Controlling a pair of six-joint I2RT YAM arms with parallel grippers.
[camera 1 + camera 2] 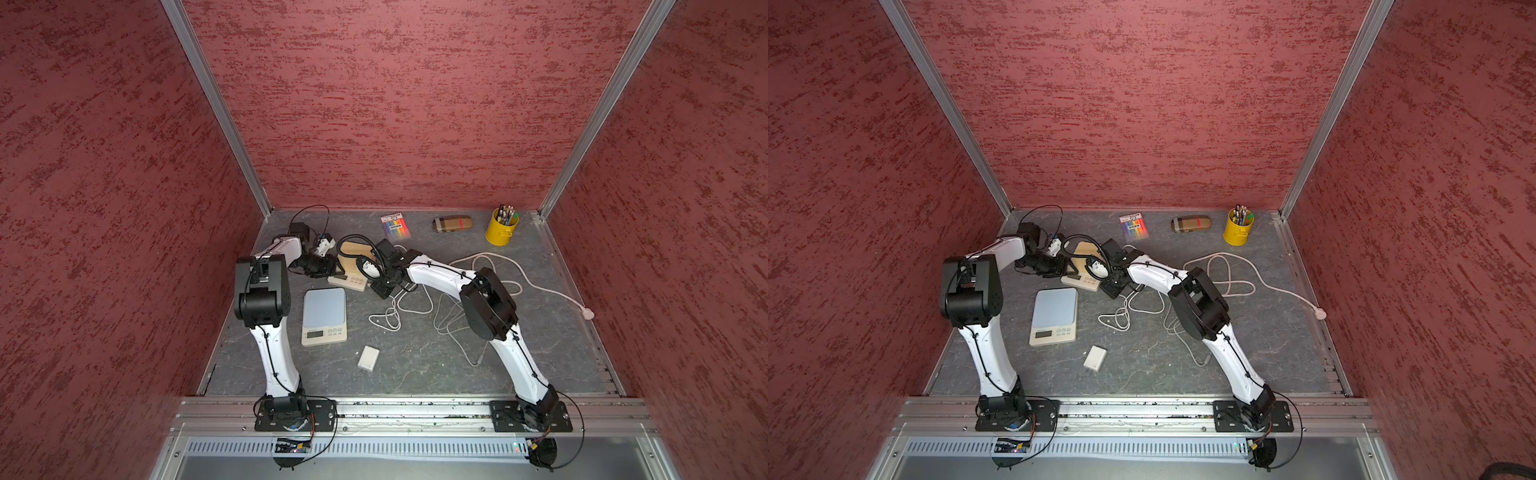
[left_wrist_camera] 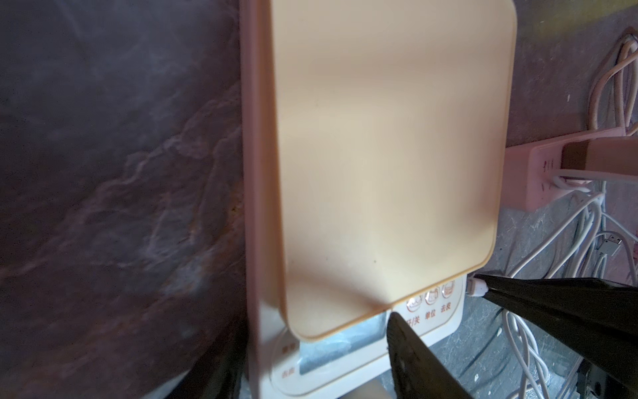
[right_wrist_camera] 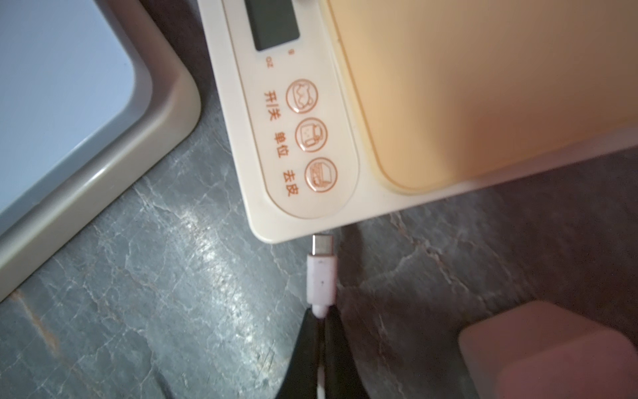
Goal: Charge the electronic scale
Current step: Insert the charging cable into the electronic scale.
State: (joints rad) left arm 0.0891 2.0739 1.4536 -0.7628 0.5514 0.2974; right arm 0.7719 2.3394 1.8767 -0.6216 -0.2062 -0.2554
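A cream electronic scale (image 1: pixel 352 281) with a tan platform (image 2: pixel 379 155) sits at the back left of the table, in both top views (image 1: pixel 1086 283). My left gripper (image 2: pixel 316 331) is open over its display end: one finger (image 2: pixel 414 355) lies above the button panel and the other is beside the scale's long edge. My right gripper (image 3: pixel 319 312) is shut on a white cable just behind its USB-C plug (image 3: pixel 321 273). The plug's metal tip is a hair short of the scale's side edge (image 3: pixel 310 238), by the corner near the buttons (image 3: pixel 312 136).
A second scale with a blue-grey platform (image 1: pixel 324 311) stands just in front of the cream one. A white charger block (image 1: pixel 368 358) lies nearer the front. Loose white cables (image 1: pixel 415 307) and a power strip (image 2: pixel 538 172) lie under the right arm. A yellow pen cup (image 1: pixel 501 228) stands at the back right.
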